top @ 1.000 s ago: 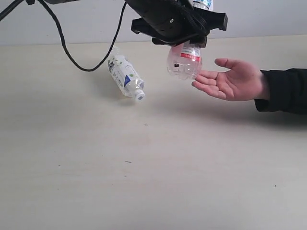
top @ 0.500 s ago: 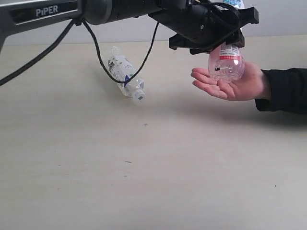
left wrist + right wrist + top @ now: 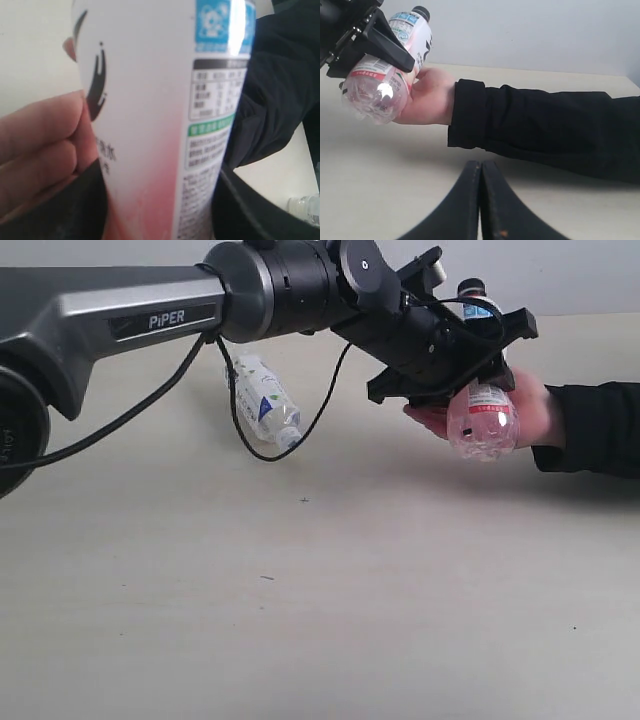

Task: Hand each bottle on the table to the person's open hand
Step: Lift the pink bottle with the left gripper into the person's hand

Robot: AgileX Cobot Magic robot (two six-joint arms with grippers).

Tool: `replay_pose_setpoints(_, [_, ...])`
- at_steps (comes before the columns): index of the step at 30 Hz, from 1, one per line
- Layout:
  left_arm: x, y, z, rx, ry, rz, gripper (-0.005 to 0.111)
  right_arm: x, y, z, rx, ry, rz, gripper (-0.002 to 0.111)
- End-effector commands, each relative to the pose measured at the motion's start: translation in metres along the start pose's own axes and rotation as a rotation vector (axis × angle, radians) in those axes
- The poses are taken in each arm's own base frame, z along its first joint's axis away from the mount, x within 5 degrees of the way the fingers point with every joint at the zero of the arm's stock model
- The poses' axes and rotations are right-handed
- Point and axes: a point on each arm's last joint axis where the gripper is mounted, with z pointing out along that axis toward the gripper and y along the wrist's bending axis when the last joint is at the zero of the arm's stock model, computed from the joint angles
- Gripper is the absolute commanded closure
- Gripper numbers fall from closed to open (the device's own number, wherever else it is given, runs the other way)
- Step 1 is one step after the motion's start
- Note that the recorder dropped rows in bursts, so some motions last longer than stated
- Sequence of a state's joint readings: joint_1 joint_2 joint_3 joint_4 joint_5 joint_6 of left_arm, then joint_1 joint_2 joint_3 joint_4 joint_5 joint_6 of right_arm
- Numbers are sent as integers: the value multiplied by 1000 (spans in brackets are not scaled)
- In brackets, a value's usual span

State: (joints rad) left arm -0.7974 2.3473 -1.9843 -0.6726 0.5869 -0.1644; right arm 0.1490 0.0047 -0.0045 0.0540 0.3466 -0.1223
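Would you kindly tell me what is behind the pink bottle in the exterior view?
The person's open palm sits behind the pink bottle, which the left hand grips. The bottle covers most of the palm and rests against the hand.

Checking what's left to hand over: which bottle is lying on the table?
The blue-triangle bottle, on its side; the pink bottle is in the left pincer at the person's hand.

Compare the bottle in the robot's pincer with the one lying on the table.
The pink bottle is tilted in the left pincer against the person's hand; the blue-triangle bottle lies untouched on the table. The pink bottle has a black cap, the blue-triangle bottle a white one. Both are small clear plastic.
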Motion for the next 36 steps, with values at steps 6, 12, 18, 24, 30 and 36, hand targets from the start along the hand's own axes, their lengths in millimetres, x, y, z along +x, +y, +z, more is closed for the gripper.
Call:
replay_pose_setpoints(6, [2,2,8,19,9,-37,105,1,0,0,4,-3,-6,108])
replay_pose_setpoints(12, [2,2,8,27,9,-49,81,1,0,0,5,-3,-8,108])
replay_pose_setpoints(18, [1,2,8,29,-3,-49,53,1,0,0,5,-3,-8,108])
replay_pose_setpoints(24, [0,1,8,31,-13,-51,46,1,0,0,5,-3,-8,108])
replay_pose_setpoints(30, [0,2,7,32,-14,-55,46,1,0,0,5,-3,-8,108])
replay_pose_setpoints(36, [-4,7,5,26,-7,-66,46,1,0,0,5,-3,-8,108])
